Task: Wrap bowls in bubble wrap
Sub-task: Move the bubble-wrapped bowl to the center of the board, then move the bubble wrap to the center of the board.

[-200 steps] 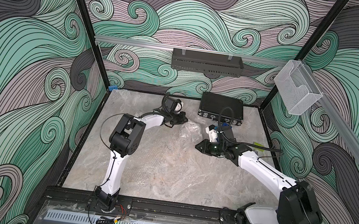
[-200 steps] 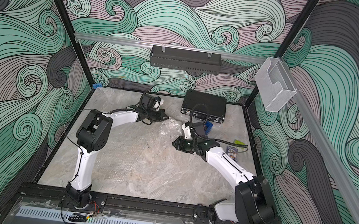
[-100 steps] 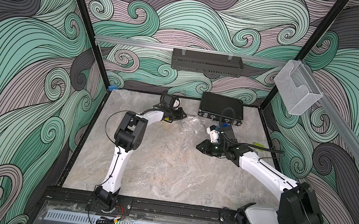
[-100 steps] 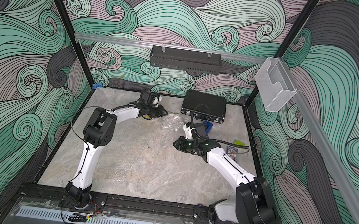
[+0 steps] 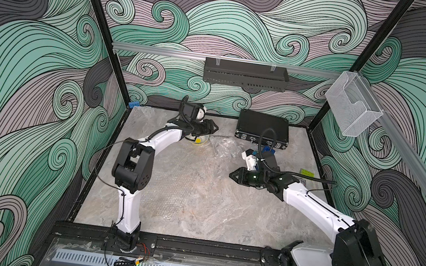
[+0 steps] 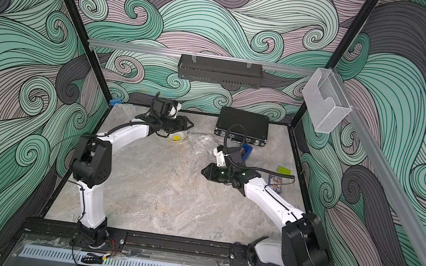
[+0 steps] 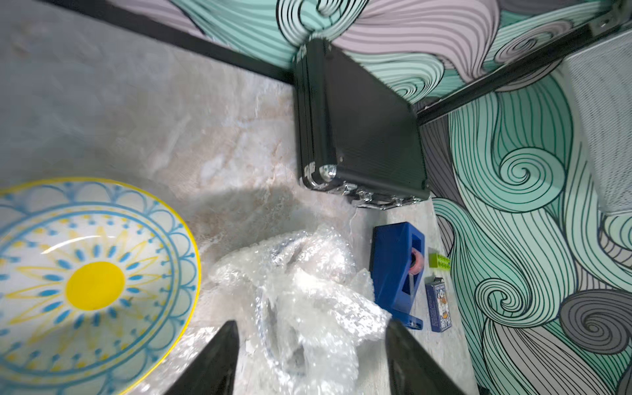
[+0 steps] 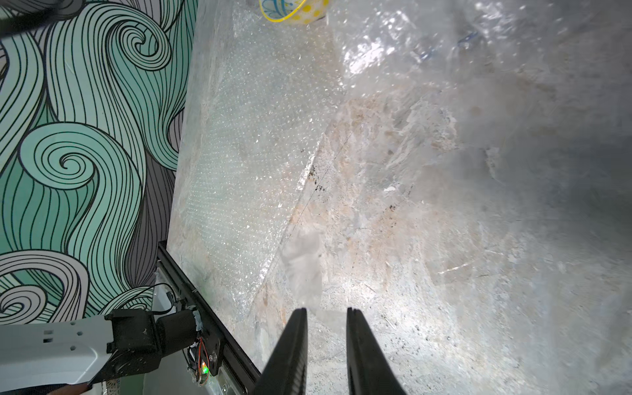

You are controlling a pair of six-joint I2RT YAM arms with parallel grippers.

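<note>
My left tool (image 7: pixel 311 325) gapes empty; bare bowl (image 7: pixel 95 284) just beside it, bubble-wrap bundle (image 7: pixel 307 284) ahead. My right tool (image 8: pixel 326 311) is nearly closed, on what I cannot tell. Next, I judge: bowl onto flat bubble wrap (image 8: pixel 246 154).

bowl (image 7: pixel 95 287) cut by frame edge, bubble wrap bundle (image 7: pixel 307 301) contents unclear

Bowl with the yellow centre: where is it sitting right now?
In both top views the bowl sits toward the back of the table, left of centre, close beside the left gripper, with the crumpled bubble wrap just to its right.
</note>
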